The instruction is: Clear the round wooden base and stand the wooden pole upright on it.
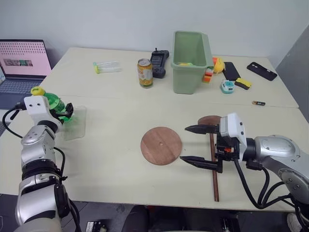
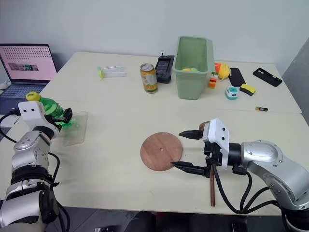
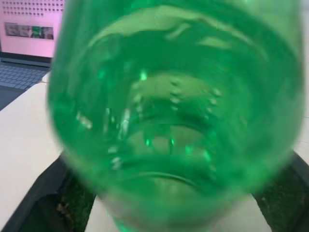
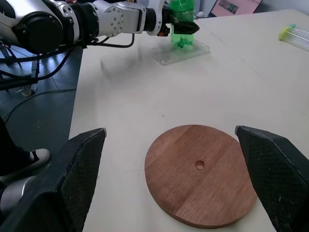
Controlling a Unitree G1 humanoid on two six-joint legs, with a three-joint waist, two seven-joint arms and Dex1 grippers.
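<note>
The round wooden base [image 1: 161, 145] lies flat and bare in the middle of the near table, its small centre hole [image 4: 199, 165] showing. The wooden pole [image 1: 215, 179] lies on the table to its right, with its small disc end [image 1: 208, 120] pointing away from me. My right gripper [image 1: 184, 143] hangs open well above the table, pointing left at the base's right edge, with the pole beneath it. At the far left a green bottle [image 1: 55, 104] with a yellow cap stands on a clear plastic tray [image 1: 78, 124]. My left gripper [image 1: 65, 112] is open around the bottle [image 3: 174, 111].
Along the back stand a green bin [image 1: 190, 60], a drink can [image 1: 145, 72], a black remote [image 1: 159, 63] and a clear tube [image 1: 107, 66]. Phones and small toys [image 1: 236, 79] lie at the back right. A laptop [image 1: 24, 63] sits beyond the left edge.
</note>
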